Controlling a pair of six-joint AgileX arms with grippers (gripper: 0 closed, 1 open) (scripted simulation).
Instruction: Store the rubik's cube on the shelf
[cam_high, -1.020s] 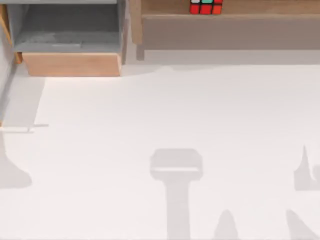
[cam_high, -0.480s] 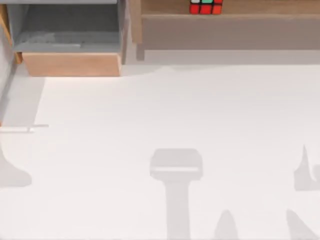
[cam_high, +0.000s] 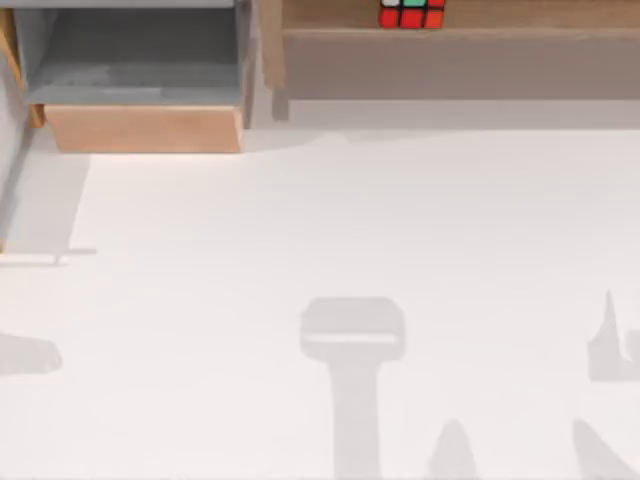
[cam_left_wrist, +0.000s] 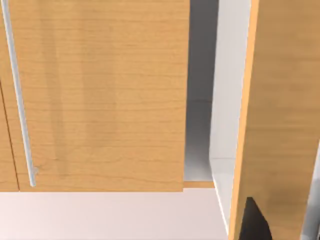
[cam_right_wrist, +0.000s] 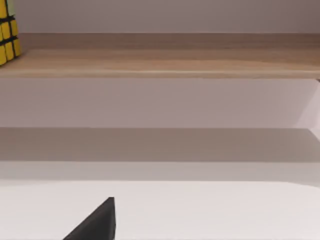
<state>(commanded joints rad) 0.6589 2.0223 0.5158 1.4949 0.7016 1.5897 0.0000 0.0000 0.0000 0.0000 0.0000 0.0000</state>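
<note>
The rubik's cube (cam_high: 411, 14) rests on the shelf (cam_high: 530, 14), a long light-brown board at the back of the table with a grey-brown panel under it. In the right wrist view the shelf (cam_right_wrist: 165, 62) runs across the picture, and the cube's yellow side (cam_right_wrist: 7, 32) stands on it at the picture's edge. A dark tip of my right gripper (cam_right_wrist: 97, 224) pokes in low, well short of the shelf and holding nothing. A dark tip of my left gripper (cam_left_wrist: 254, 222) sits close to a wooden cabinet panel (cam_left_wrist: 280, 100).
A grey-lined wooden box compartment (cam_high: 140, 75) stands at the back left of the table. The left wrist view faces a wooden door (cam_left_wrist: 100, 90) with a slim metal handle (cam_left_wrist: 17, 95). Arm shadows lie across the white tabletop (cam_high: 350, 220) near its front.
The shadow at the table's left edge has shrunk and flattened. The cube stays where it was on the shelf.
</note>
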